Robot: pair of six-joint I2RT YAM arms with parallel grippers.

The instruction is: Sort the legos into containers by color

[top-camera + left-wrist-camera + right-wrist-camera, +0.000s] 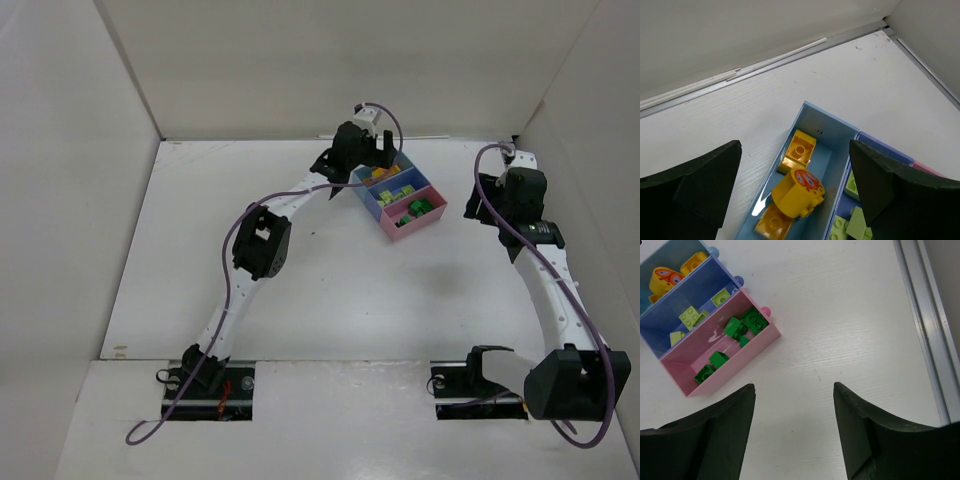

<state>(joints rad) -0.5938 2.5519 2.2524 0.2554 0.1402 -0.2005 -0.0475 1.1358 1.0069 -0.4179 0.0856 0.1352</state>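
The three joined containers sit at the far middle of the table: light blue tray [370,173], darker blue tray [384,196], pink tray [425,219]. My left gripper [378,152] hangs open and empty over the light blue tray [832,132], which holds orange-yellow legos [800,147] and a round yellow piece [797,195]. Lime legos [850,227] lie in the darker blue tray [700,290]. Dark green legos [747,322] lie in the pink tray [735,362]. My right gripper [794,386] is open and empty over bare table, right of the trays.
White walls enclose the table on the left, back and right. A metal strip [922,320] runs along the right wall's foot near my right gripper [472,207]. The left arm's purple cable [235,240] loops above the table.
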